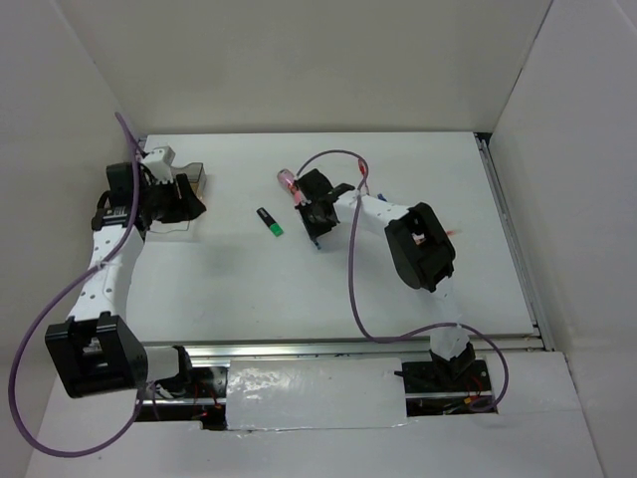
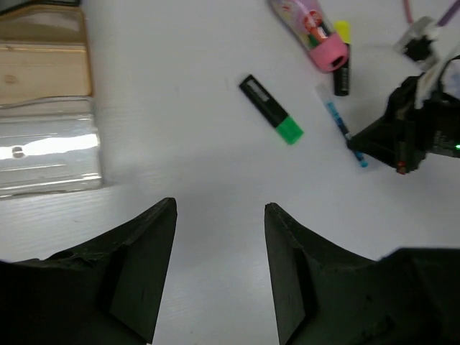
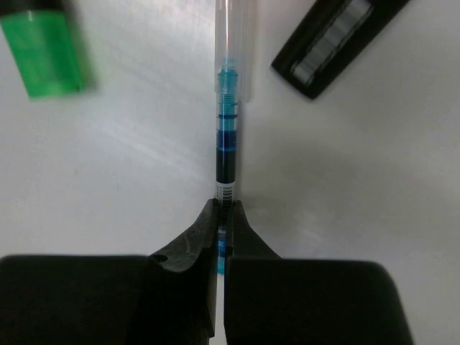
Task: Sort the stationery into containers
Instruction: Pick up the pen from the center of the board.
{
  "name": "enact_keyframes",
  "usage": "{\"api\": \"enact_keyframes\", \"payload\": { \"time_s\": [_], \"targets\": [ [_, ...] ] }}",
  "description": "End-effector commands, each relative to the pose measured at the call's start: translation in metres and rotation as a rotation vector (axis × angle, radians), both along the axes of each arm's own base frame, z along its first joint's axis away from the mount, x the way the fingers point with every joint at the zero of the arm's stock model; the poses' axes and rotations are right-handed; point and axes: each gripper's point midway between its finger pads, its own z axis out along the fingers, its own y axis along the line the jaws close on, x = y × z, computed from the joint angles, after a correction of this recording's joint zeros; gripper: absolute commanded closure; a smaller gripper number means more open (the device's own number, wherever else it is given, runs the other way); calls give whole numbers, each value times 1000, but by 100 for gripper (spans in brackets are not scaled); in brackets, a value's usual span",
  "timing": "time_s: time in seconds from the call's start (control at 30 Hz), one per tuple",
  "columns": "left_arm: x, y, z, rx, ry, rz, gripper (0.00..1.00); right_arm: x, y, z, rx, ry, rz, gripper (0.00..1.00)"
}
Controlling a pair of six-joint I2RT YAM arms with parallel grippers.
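Observation:
My right gripper (image 3: 224, 208) is shut on a thin blue pen (image 3: 226, 144) that lies on the white table. It holds the pen near one end, and the rest points away from the jaws. In the top view this gripper (image 1: 311, 211) sits just below the pink tube (image 1: 289, 182). A black highlighter with a green end (image 1: 270, 222) lies to its left. My left gripper (image 2: 219, 208) is open and empty, beside the clear box with a tan bottom (image 2: 47, 108). The left wrist view also shows the pink tube (image 2: 309, 29), a yellow-ended highlighter (image 2: 342, 61) and the blue pen (image 2: 341, 122).
White walls close in the table at the back and both sides. A purple cable (image 1: 350, 269) loops over the table beside the right arm. A small red item (image 1: 455, 232) lies right of the right arm. A black highlighter body (image 3: 338, 47) lies close to the pen.

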Motion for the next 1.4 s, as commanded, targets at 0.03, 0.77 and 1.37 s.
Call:
{"api": "enact_keyframes", "payload": {
  "time_s": [0.03,0.77,1.37],
  "targets": [
    [-16,-57,43,-252,-150,-158,34,-41,9,64,156,25,119,100],
    [-56,-190,102,-815,-289,-368,37,-124,34,253,818,22,315,100],
    [-54,-212,80,-858,-187,-386,49,-129,38,257,883,67,322,100]
  ]
}}
